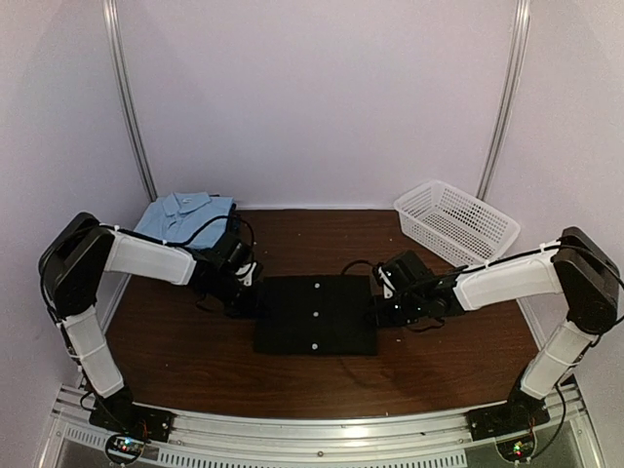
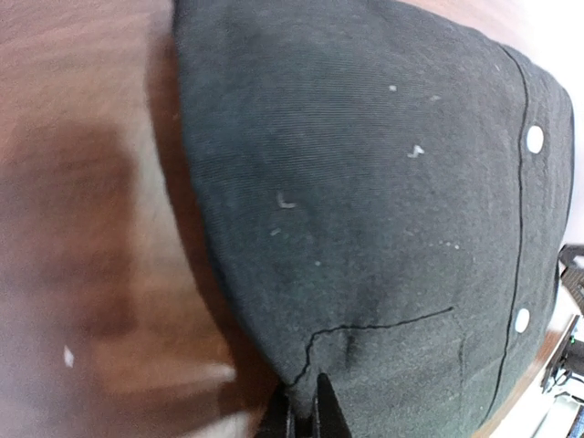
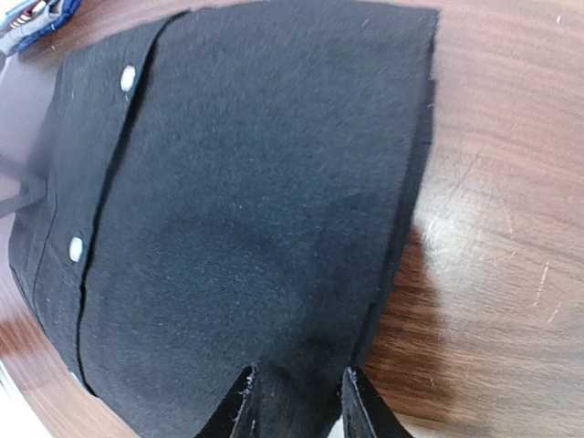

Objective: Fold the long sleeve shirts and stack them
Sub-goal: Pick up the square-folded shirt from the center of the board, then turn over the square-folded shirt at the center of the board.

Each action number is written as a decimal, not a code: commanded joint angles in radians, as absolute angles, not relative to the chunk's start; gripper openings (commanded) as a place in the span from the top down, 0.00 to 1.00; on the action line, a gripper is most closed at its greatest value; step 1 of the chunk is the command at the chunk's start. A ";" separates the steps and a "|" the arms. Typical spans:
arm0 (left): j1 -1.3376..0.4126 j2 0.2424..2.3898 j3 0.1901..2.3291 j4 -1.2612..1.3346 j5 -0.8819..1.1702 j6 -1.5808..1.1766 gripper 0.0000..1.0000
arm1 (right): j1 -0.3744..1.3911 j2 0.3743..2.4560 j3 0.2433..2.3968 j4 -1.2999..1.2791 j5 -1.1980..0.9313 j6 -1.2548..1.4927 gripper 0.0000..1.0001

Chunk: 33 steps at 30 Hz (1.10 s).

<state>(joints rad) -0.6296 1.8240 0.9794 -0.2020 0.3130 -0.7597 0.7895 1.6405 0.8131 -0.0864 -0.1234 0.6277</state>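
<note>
At your far left the blue shirt (image 1: 185, 214) lies folded in the back corner of the table (image 1: 175, 341); your left gripper (image 2: 308, 412) is clenched on the left edge of the black shirt (image 1: 317, 314), which lies folded flat in the middle. Your right gripper (image 3: 297, 406) sits at that shirt's right edge, fingers apart with cloth lying flat between them; the basket (image 1: 473, 206) stands back right.

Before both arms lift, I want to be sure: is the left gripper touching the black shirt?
Touching. The left wrist view shows the left gripper, jaws shut, pinching the edge of the black shirt.
</note>
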 commanded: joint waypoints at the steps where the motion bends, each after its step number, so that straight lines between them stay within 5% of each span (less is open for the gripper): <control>1: -0.620 1.743 0.975 -0.316 0.298 -0.719 1.00 | 0.788 1.597 0.849 -0.121 -0.075 0.621 0.69; 10: -0.553 1.604 1.014 -0.522 0.311 -0.554 1.00 | 0.806 1.601 0.923 -0.139 -0.078 0.624 0.69; 33: -0.491 1.494 1.260 -0.746 0.471 -0.401 1.00 | 0.941 2.051 1.230 0.038 -0.231 0.733 0.83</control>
